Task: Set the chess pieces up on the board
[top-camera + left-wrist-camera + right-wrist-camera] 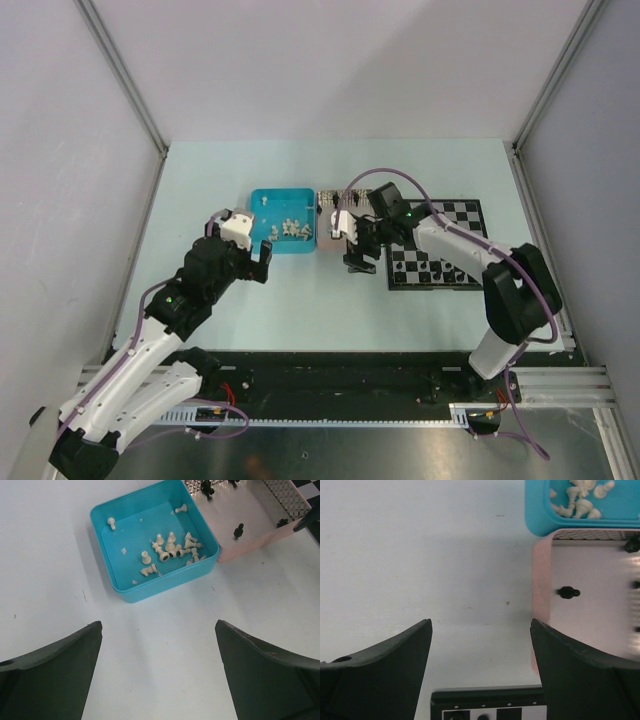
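Both arms are hovering above the table, jaws spread wide, gripping nothing.
Left gripper (159, 630) is hanging near the blue tray (150, 592) of white chess pieces (170, 550). Right gripper (481, 625) is hanging beside the pink tray (540, 580), where a black pawn (568, 592) is lying. The board (465, 212) is sitting on the right, carrying black pieces (440, 268).

table (300, 310): pale mint, matte | walls (340, 60): plain grey-white panels | corner posts (122, 70): aluminium | light: even, soft
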`<state>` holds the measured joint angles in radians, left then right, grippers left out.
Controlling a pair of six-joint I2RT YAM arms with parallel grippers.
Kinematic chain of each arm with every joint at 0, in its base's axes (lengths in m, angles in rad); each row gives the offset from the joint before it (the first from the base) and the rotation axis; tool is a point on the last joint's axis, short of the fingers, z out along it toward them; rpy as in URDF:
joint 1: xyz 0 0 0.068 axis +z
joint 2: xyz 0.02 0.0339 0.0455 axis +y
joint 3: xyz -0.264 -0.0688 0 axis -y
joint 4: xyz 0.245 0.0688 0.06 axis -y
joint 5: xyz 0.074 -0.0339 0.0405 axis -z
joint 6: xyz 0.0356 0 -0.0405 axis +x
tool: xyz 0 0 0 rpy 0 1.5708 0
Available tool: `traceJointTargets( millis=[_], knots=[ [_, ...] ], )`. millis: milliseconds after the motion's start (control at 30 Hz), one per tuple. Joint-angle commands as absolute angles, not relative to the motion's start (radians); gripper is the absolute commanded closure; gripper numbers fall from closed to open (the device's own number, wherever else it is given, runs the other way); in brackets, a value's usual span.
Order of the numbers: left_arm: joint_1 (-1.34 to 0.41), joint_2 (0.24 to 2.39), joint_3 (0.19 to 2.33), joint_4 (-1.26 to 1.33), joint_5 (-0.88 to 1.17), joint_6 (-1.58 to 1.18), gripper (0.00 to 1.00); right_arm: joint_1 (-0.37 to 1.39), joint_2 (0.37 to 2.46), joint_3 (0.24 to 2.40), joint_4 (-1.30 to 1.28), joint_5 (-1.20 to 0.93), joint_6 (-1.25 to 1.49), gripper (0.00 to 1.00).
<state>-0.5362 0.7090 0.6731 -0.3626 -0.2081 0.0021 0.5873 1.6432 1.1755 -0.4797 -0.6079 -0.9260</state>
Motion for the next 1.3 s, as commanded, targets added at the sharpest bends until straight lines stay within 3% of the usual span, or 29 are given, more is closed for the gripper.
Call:
traceJointTargets(
  millis=[0,433,667,900,1267],
  knots=[
    [-0.531,0.713,0.673,-0.351,-0.210,0.040,0.00,0.569,1.713,1.276,-0.434,-0.569,-0.911,0.18],
    [-0.531,0.703,0.670,-0.350,-0.218,0.038,0.00,0.514,1.985,1.549,-0.610,-0.603,-0.956,0.50],
    [-0.531,0.704,0.670,-0.350,-0.215,0.040,0.00,0.517,2.022,1.557,-0.643,-0.575,-0.980,0.66],
    [-0.532,0.706,0.670,-0.350,-0.213,0.040,0.00,0.529,2.023,1.540,-0.673,-0.569,-0.999,0.90],
    [-0.531,0.703,0.670,-0.350,-0.215,0.041,0.00,0.632,1.905,1.424,-0.718,-0.535,-0.976,0.95]
  ],
)
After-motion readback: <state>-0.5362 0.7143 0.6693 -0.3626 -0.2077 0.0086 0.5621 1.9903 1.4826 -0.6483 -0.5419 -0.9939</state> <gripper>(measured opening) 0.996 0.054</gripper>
